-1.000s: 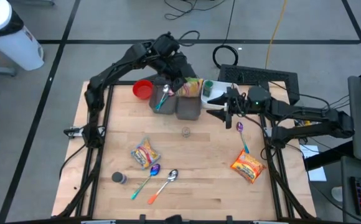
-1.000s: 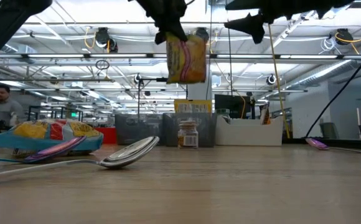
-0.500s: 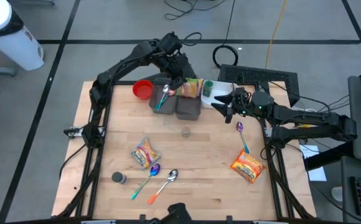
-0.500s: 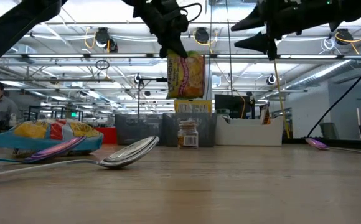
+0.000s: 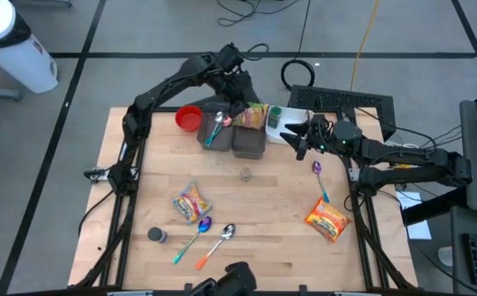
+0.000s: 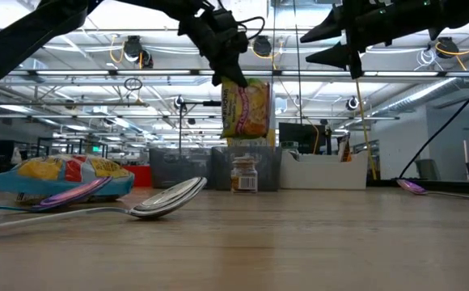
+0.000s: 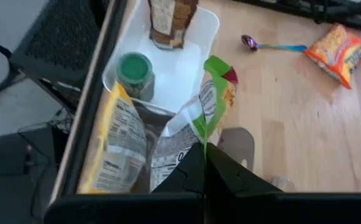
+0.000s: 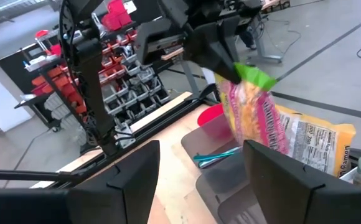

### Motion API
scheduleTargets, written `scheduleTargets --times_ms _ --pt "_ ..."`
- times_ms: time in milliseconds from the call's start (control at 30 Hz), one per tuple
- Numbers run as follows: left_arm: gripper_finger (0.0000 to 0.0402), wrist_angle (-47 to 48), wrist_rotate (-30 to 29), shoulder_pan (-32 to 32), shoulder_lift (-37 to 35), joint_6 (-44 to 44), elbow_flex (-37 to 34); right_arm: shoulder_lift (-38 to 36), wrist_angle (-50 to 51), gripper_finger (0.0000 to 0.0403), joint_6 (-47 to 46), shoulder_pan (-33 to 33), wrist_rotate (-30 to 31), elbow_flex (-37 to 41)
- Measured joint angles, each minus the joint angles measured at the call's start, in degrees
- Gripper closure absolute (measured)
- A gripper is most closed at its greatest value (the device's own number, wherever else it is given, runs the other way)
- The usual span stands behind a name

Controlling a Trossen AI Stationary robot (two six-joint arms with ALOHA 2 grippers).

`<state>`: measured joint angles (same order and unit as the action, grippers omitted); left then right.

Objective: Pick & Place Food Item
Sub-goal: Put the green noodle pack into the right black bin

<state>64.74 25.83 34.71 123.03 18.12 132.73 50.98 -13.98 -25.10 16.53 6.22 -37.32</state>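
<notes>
Grey bins [image 5: 249,142] and white tray [image 5: 281,131] flank hanging packet [image 5: 253,115]

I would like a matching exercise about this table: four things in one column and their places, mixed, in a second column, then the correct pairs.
Things:
1. red bowl
2. orange packet
3. green-topped packet
4. small jar

Places:
A. hanging from the shut left tool, above the grey bins
B. near the table's right edge, below the purple spoon
C. far edge, left of the grey bins
D. upright near the table's middle

Pairs: 1-C, 2-B, 3-A, 4-D
</notes>
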Motion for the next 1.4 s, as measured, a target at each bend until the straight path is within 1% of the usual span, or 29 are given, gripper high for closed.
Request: scheduleTargets --times_ms 300,433,667,867,967,1267,1400 --pt "0.0401 -2.4 -0.3 0.1 1.6 -1.1 0.0 0.0 -0.3 0.0181 -0.5 0.0 0.1 0.0" --pt "0.0401 -4.0 -0.2 0.1 2.1 -2.0 -0.9 0.0 -0.4 0.0183 -0.8 0.0 1.0 0.0" --pt "0.0401 -3.9 -0.4 0.8 4.3 -3.4 -1.0 0.0 -0.4 0.0186 -0.9 0.0 1.5 0.0" --pt "0.0401 -3.2 -1.4 1.3 4.7 -3.9 -1.0 0.0 -0.4 0.0186 -0.8 0.0 1.5 0.0" --pt "0.0401 -3.7 -1.7 1.5 5.2 -5.0 -1.0 0.0 -0.4 0.0187 -0.8 0.0 2.7 0.0" --pt "0.0401 -4.8 -2.5 0.6 6.8 -6.7 -1.0 0.0 -0.4 0.0189 -0.6 0.0 3.0 0.0" --pt "0.0401 -4.6 -3.8 0.0 7.8 -6.8 -1.0 0.0 -0.4 0.0190 -0.3 0.0 3.2 0.0"
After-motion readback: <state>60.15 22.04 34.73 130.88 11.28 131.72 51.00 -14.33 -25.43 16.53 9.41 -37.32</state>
